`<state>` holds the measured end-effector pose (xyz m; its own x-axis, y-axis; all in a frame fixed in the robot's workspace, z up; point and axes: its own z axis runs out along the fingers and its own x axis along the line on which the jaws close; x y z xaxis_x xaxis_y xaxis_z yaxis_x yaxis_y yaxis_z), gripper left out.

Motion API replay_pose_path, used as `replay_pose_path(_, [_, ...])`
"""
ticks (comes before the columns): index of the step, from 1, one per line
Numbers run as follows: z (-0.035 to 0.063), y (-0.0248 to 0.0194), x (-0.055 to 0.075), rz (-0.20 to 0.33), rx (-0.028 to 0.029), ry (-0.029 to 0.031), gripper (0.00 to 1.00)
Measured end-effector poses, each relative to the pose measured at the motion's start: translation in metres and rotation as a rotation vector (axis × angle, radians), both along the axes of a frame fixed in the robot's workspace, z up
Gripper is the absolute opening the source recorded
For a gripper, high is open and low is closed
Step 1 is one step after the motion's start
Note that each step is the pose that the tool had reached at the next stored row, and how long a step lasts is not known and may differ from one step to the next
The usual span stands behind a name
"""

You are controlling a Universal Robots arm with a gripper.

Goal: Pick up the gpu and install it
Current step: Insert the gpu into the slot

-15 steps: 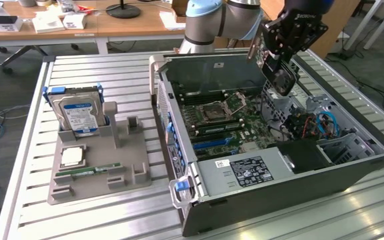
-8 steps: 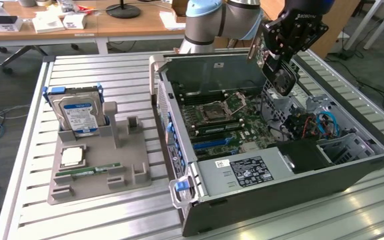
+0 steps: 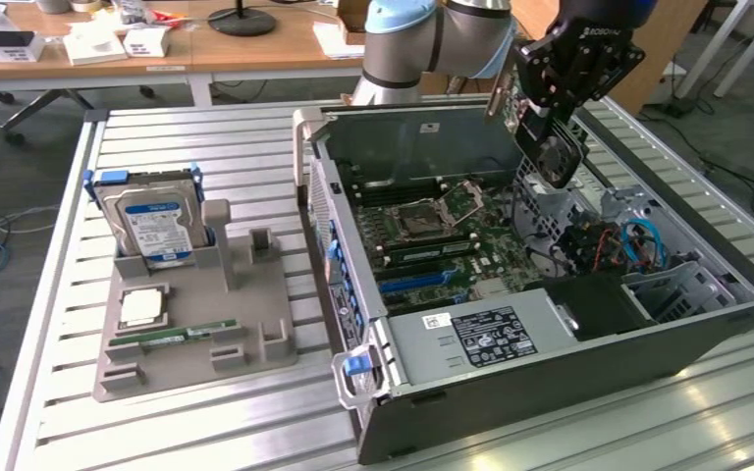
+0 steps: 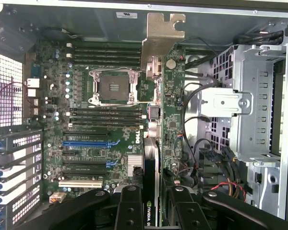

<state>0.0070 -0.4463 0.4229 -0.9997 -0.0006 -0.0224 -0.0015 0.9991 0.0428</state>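
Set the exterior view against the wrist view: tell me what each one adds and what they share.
Exterior view: the hard drive standing in a gray holder on the slatted table, with desks behind. Wrist view: the silver bracket at the far end of the graphics card, and the card's label. Both: the gripper shut on the graphics card over the open case, and the motherboard with its processor socket.

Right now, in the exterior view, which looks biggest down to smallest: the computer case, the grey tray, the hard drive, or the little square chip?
Largest to smallest:
1. computer case
2. grey tray
3. hard drive
4. square chip
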Motion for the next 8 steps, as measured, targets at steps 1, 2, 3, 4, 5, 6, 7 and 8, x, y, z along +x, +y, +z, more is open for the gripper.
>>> replay_pose_path(1, [0.0000,0.0000,0.0000,0.007,0.0000,0.0000,0.26])
replay_pose_path(2, [-0.0001,0.0000,0.0000,0.020,0.0000,0.0000,0.26])
replay_pose_path(3, [-0.0001,0.0000,0.0000,0.040,0.0001,-0.0001,0.26])
replay_pose_path(4, [-0.0001,0.0000,0.0000,0.056,0.0000,-0.0001,0.26])
replay_pose_path(5, [-0.0001,0.0000,0.0000,0.076,0.0001,0.0000,0.26])
replay_pose_path(6, [-0.0001,0.0000,0.0000,0.094,0.0000,0.0000,0.26])
replay_pose_path(7, [-0.0002,0.0000,0.0000,0.112,0.0000,0.0000,0.26])
replay_pose_path(8, [-0.0002,0.0000,0.0000,0.130,0.0001,-0.0001,0.26])
